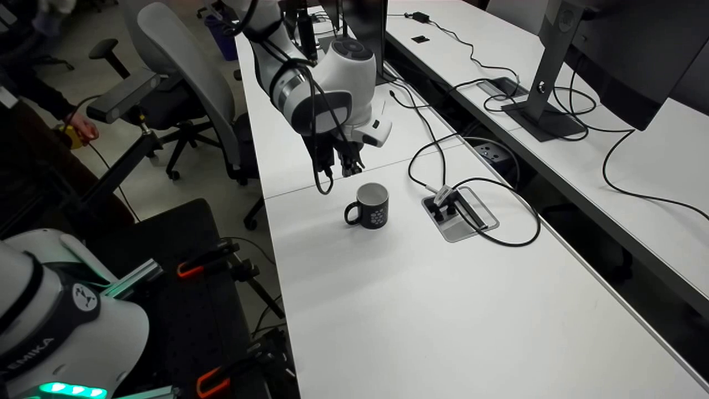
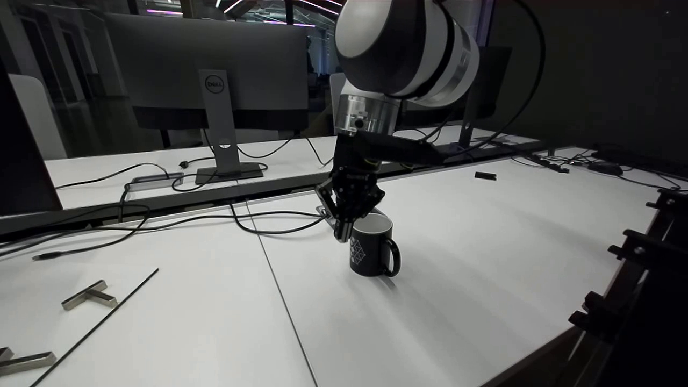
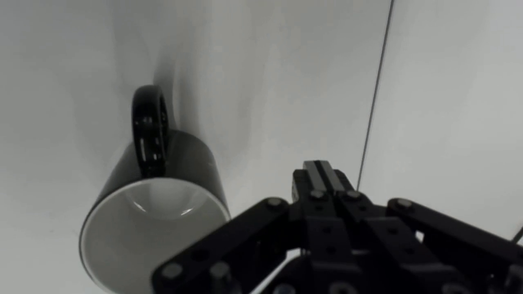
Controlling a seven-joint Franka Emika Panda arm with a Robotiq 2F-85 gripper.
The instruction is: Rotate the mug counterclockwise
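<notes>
The dark mug point(image 1: 374, 213) stands upright on the white table, showing a pale inside and a light pattern on its side. In an exterior view its loop handle point(image 1: 351, 214) points toward the table edge nearest the robot base. The wrist view has the mug point(image 3: 190, 159) at lower left, its handle point(image 3: 146, 126) pointing up the picture; part of the rim is cut off or covered by the gripper linkage. My gripper point(image 3: 322, 165) is shut with nothing between its fingertips, to the mug's right there. The gripper point(image 2: 343, 234) hangs near rim height beside the mug; whether they touch I cannot tell.
A flat grey cable box point(image 1: 451, 234) with a looping black cable point(image 1: 538, 221) lies on the table beyond the mug. Metal pieces point(image 2: 88, 294) rest on the table in an exterior view. A monitor point(image 2: 215, 70) stands on the far desk.
</notes>
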